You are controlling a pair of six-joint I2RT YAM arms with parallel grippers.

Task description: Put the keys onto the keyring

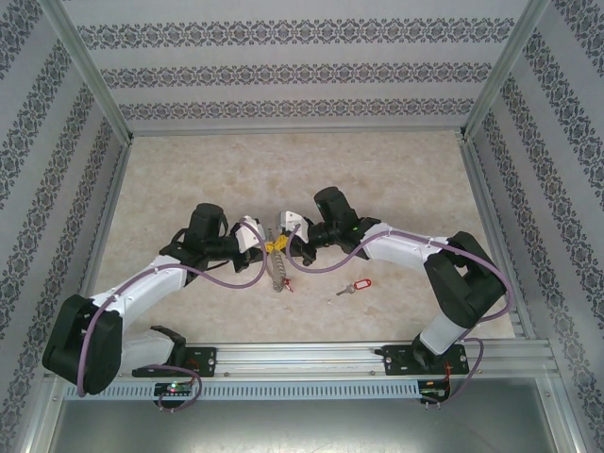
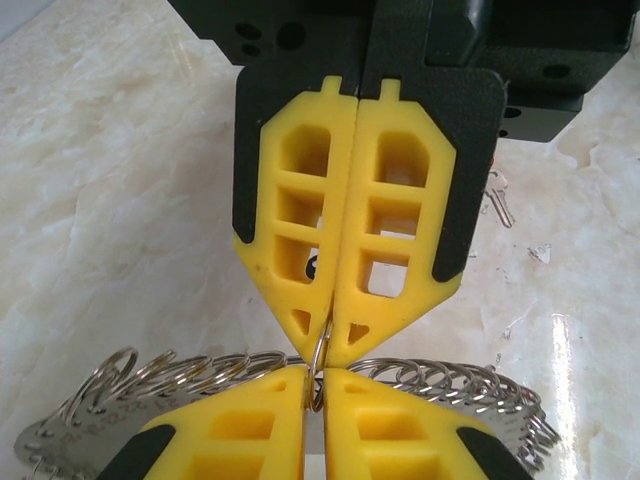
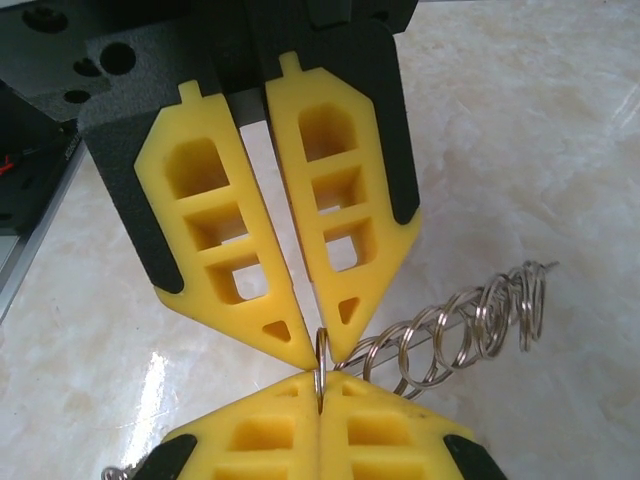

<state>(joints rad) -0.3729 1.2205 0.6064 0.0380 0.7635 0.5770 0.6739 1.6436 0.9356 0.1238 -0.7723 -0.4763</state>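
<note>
left gripper (image 2: 315, 378) and right gripper (image 3: 318, 388) tip to tip on the keyring (image 1: 279, 271)
nearest, a red-tagged key (image 1: 357, 286) lies on the table (image 1: 189, 179), right of the keyring; farther in, mid-table, the right gripper is clenched and the left slightly open around one small loop (image 3: 320, 350) at the keyring's rim.

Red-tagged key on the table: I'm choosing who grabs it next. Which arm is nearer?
Right. The right arm passes just beyond the key; the left arm sits well to its left.
</note>
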